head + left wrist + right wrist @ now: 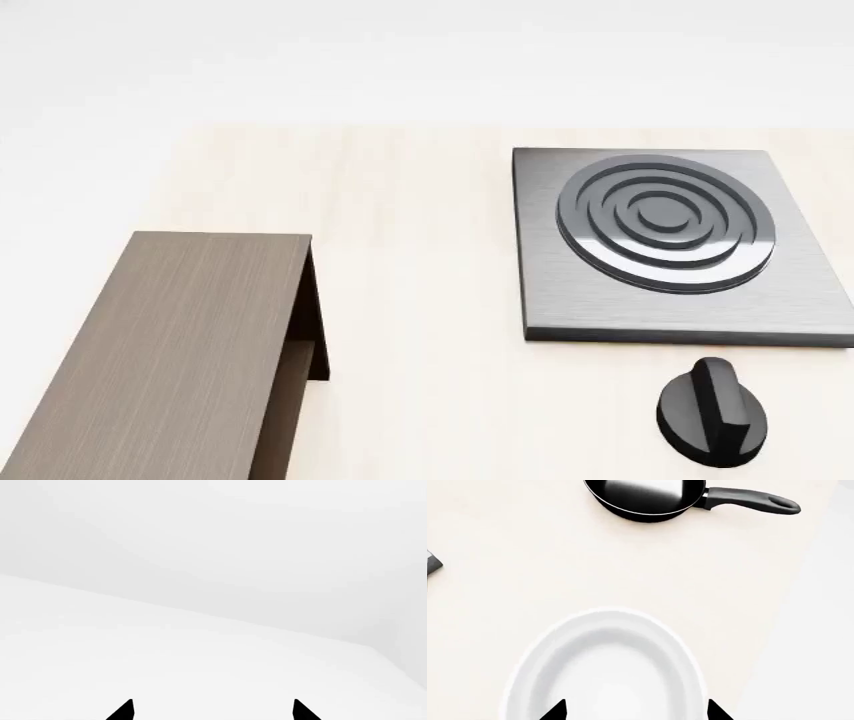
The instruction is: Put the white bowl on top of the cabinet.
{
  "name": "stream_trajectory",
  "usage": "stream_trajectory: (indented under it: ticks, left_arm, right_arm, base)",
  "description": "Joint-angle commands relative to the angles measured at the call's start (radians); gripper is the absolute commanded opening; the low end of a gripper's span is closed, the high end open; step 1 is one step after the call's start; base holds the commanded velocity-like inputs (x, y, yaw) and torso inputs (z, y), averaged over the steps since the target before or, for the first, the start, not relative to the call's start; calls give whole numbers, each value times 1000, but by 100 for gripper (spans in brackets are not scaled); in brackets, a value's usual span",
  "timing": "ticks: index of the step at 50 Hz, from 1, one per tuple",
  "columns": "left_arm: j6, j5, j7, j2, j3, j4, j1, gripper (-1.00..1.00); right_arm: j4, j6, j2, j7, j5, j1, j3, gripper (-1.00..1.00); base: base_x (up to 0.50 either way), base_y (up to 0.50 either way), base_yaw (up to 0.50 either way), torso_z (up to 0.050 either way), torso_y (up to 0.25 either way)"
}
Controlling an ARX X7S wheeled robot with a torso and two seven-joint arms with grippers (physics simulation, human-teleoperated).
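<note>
On my head view, neither arm showed. The cabinet (174, 350) ran off the frame at seven o'clock, its top bare, its inner shelf barely visible. At two o'clock lay the grey stove plate (667, 245), clipped at the right edge, the black knob (714, 412) at five. My left gripper (213, 711) showed two tips spread apart over blank white. My right gripper (635, 711) hung apart astride the white bowl (607, 670), partly cut off; contact I couldn't tell. The frying pan (647, 497) sat beyond, its far side cut off.
</note>
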Motion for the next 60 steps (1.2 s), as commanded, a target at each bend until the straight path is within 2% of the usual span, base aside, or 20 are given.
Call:
stream_trajectory:
  ticks: [1, 8, 34, 43, 48, 49, 60]
  left_arm:
    - [0, 0, -1, -2, 2, -2, -1, 100]
    - [-3, 0, -1, -3, 5, -6, -5, 100]
    - [-13, 8, -10, -7, 12, -14, -13, 100]
    - [-16, 9, -14, -9, 12, -10, -13, 100]
    - [-21, 11, -16, -11, 14, -12, -17, 100]
    - [-22, 11, -17, -12, 14, -13, -18, 100]
    - [-24, 11, -17, -13, 18, -19, -23, 100]
  right_arm:
    - [57, -30, -19, -33, -34, -27, -5, 100]
    - [73, -74, -18, -57, -43, -110, 28, 100]
    - [232, -164, -90, -155, -113, -214, 29, 100]
    - [295, -170, -112, -192, -136, -213, 10, 100]
    - [353, -125, -132, -257, -173, -168, -50, 100]
    - [359, -124, -135, -257, -177, -162, -54, -100]
    - [358, -97, -145, -268, -198, -108, -86, -100]
  base:
    - [0, 0, 0, 0, 0]
    - [0, 0, 0, 0, 0]
    - [0, 0, 0, 0, 0]
    - [0, 0, 0, 0, 0]
    - [0, 0, 0, 0, 0]
    - [0, 0, 0, 0, 0]
    - [2, 0, 1, -1, 0]
